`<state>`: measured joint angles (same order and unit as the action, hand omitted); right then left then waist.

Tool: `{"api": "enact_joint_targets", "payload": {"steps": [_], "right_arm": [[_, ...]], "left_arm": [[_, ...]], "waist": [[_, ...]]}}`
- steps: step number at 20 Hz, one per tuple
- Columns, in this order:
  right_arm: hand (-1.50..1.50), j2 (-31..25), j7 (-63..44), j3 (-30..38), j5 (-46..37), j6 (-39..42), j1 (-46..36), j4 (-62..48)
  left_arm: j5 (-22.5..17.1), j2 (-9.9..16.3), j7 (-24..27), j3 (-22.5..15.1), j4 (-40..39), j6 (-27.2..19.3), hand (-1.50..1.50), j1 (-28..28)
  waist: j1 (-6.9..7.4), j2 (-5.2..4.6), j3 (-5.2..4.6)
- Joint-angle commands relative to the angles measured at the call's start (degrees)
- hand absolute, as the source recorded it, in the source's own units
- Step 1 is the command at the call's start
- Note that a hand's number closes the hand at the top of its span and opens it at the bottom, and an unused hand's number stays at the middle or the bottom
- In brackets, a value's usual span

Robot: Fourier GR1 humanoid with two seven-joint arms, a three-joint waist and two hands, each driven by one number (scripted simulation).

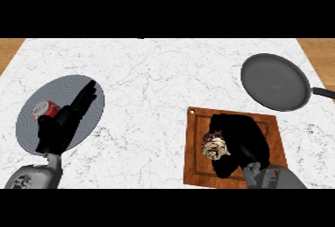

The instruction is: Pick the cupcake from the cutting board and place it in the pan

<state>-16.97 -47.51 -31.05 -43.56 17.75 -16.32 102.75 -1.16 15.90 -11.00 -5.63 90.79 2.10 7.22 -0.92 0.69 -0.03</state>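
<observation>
Brown wood shows under the right hand [241, 138]: it is the cutting board [196, 153], and the cupcake [215, 146] sits on it. The right hand lies over the board with its fingers [226, 166] bent round the cupcake from the right side. The cupcake is at the left edge of those fingers, touching them, and most of it peeks out on the open side. So the hand looks like it is grasping the cupcake, but only from one side.

That is where things could go wrong. I think the cupcake could slip out on the open left side when the hand lifts, because little of the hand seems to be there to stop it. It could also tip or get squashed, since a cupcake is soft and crumbly. The pan [274, 82] is up and to the right of the fingers, well apart from them. The carry is short, but a wobble on the way could let the cupcake fall on the white marble table [150, 71].

The left hand [68, 117] rests over a grey plate [29, 133], fingers straight and holding nothing. A small red and white thing [44, 109] sits just beside them.
</observation>
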Motion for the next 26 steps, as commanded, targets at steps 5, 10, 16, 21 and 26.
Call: {"api": "enact_joint_targets", "payload": {"steps": [5,10,16,21,26], "right_arm": [[1.5,1.51,-5.72,-7.56,-20.95,-12.47,-0.31,15.64],[1.5,2.84,-6.01,-3.82,-24.6,-15.14,2.91,17.03],[1.5,3.11,4.43,6.68,-17.1,-29.43,6.56,9.12],[1.5,3.01,12.92,17.03,-9.4,-32.1,1.08,-1.23],[1.5,-3.15,26.02,26.01,-3.7,-36.78,-0.58,-14.6]], "left_arm": [[0.03,0.0,1.01,0.16,0.49,0.86,0.0,-0.8],[0.77,-1.62,0.15,0.37,0.97,0.54,0.0,-0.38],[1.95,-1.43,0.47,0.69,1.45,1.05,0.0,0.18],[2.27,-2.5,-2.68,0.5,3.05,1.49,0.0,1.37],[2.27,-0.86,-1.8,2.0,1.02,3.26,0.0,2.71]], "waist": [[0.11,-0.25,0.0],[0.7,-0.6,0.03],[1.08,-0.81,0.09],[1.22,-0.78,0.06],[1.37,-0.89,0.09]]}}
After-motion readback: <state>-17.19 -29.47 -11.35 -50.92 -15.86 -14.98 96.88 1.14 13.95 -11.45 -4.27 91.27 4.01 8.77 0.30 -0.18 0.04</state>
